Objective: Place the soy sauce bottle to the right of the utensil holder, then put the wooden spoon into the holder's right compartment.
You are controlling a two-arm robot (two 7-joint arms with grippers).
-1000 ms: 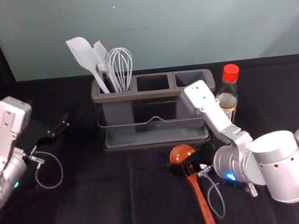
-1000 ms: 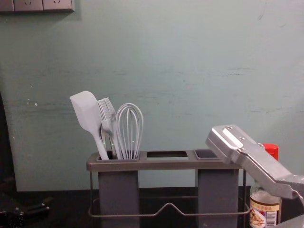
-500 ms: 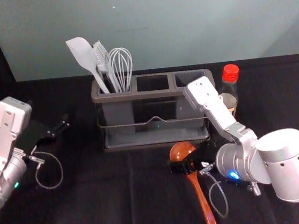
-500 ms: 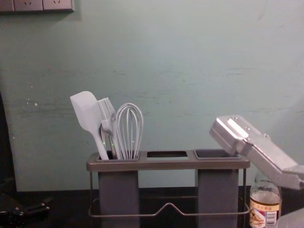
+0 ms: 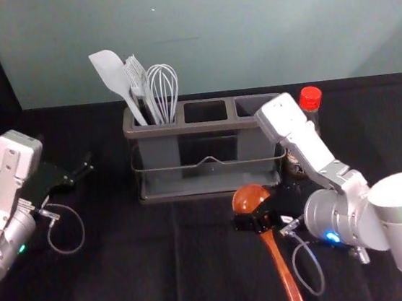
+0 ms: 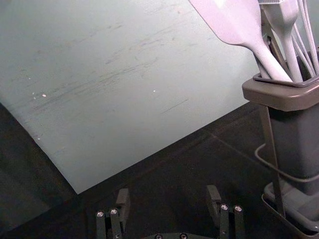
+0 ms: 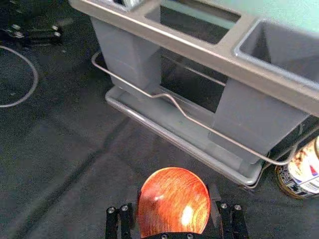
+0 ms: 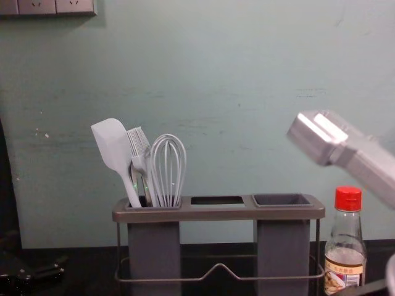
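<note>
My right gripper (image 5: 256,222) is shut on the wooden spoon (image 5: 286,275) just below its bowl, in front of the utensil holder (image 5: 213,190). In the right wrist view the spoon's round bowl (image 7: 173,201) rises between the fingers of the right gripper (image 7: 174,200). The red-capped soy sauce bottle (image 8: 345,246) stands upright just right of the holder; in the head view the right arm partly covers it. The holder's right compartment (image 7: 279,47) holds nothing. My left gripper (image 5: 80,174) is parked at the left; in the left wrist view that gripper (image 6: 168,199) stands open.
A white spatula (image 5: 110,72), a brush (image 5: 137,78) and a whisk (image 5: 163,86) stand in the holder's left compartment. Behind the table rises a pale wall (image 8: 247,92). The right forearm reaches in beside the bottle.
My right gripper has moved rightward and a little upward, carrying the spoon with it. In the chest view the arm has risen off the bottle's cap. The left arm has stayed still.
</note>
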